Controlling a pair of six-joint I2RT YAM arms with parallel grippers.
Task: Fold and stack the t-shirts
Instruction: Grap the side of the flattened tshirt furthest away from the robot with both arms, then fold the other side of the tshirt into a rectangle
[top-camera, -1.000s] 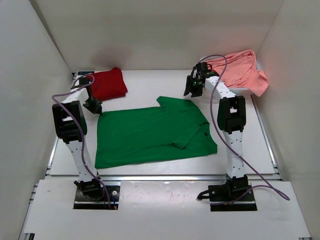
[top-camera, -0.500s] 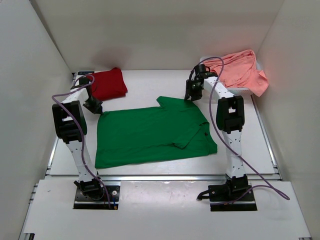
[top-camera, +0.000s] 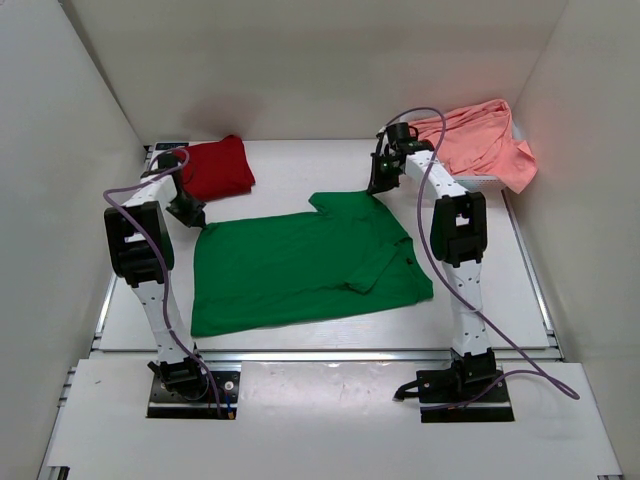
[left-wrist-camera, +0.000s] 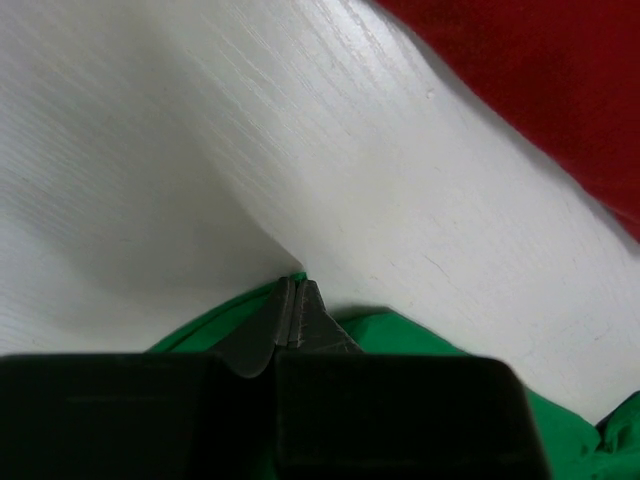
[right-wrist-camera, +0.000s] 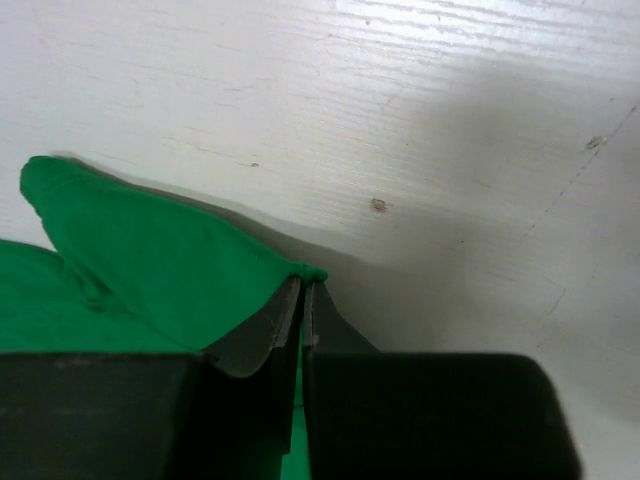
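Three shirts lie on the white desk (top-camera: 300, 160), one of each colour; nearest the arm bases is the green shirt (top-camera: 300, 265), spread flat and open across the middle of the desk; its long axis runs from left to right, a little tilted, with the straight hem on the left and the neck end on the right; one sleeve (top-camera: 328, 203) sticks out on the far side, and the near one is folded up over the body, close to the neck

The left hand (left-wrist-camera: 291, 312) is down at the shirt's far left corner, its fingers pressed together with the green edge pinched between them; the right hand (right-wrist-camera: 303, 295) is at the far right of the same shirt, just past the far sleeve, fingers likewise tight on a small peak of green cloth that stands up off the desk; both hands therefore hold the green shirt along its far edge

Farther back on the left, just beyond the left hand and apart from the green shirt, sits the dark red shirt (top-camera: 215, 167), folded into a compact squarish bundle near the far left corner

In the far right corner the salmon pink shirt (top-camera: 480, 140) lies loose and rumpled, heaped over a white raised thing (top-camera: 478, 182) of which only an edge shows; whether the cloth sits inside it or only on top cannot be told
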